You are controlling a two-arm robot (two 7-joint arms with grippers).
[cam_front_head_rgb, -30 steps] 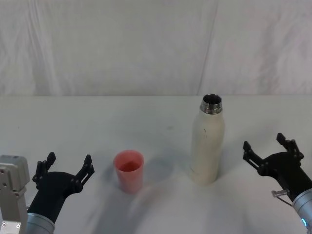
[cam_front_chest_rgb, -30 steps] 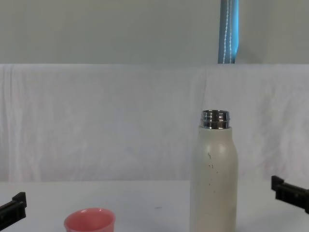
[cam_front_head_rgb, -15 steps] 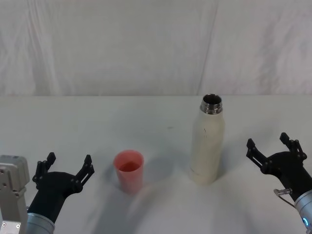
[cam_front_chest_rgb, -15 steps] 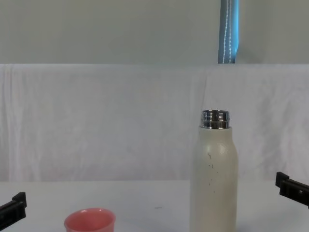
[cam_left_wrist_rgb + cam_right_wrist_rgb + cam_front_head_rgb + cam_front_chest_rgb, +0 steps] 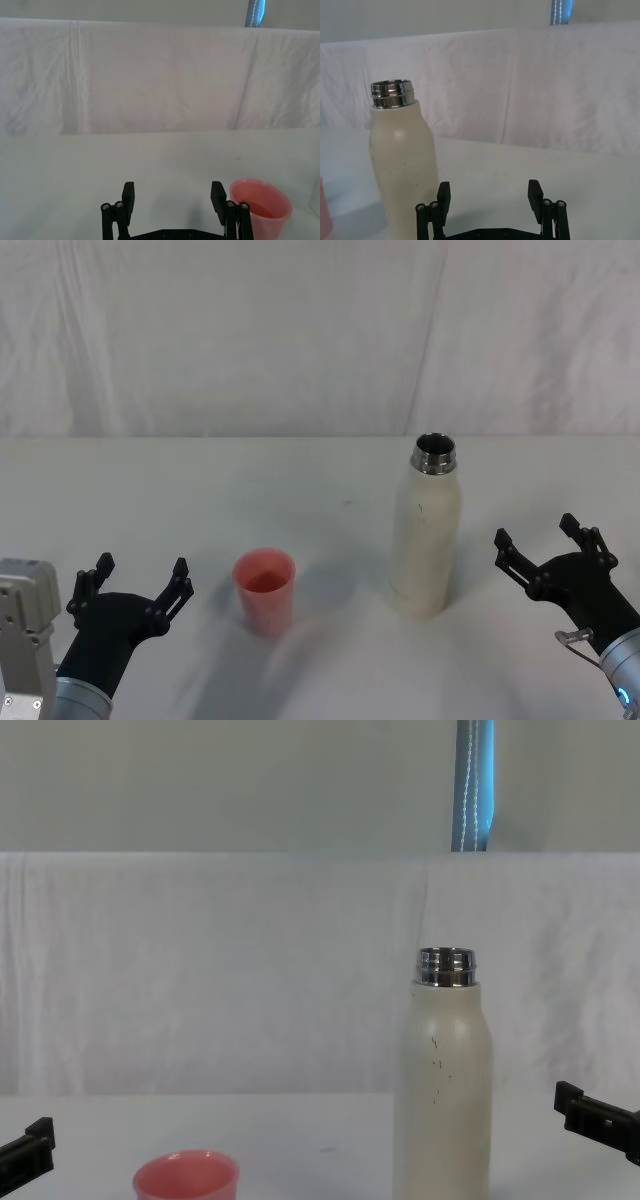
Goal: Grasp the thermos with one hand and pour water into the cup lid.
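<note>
White table point(image 5: 150, 500) w/ plain matte top, runs edge to edge in head view; soft grey shadows on it, light looks diffuse, no hard glare. Behind table a white cloth backdrop point(image 5: 220, 970), hung upright, wrinkled w/ vertical creases & folds, meets tabletop along a straight line. Above cloth's top edge, a pale grey-green wall point(image 5: 230, 780), flat & bare. On that wall a blue vertical strip point(image 5: 474, 785), shiny, drops down behind cloth edge, right of centre in chest view; its lower end also seen in left wrist view point(image 5: 255, 12) & right wrist view point(image 5: 562, 11).
</note>
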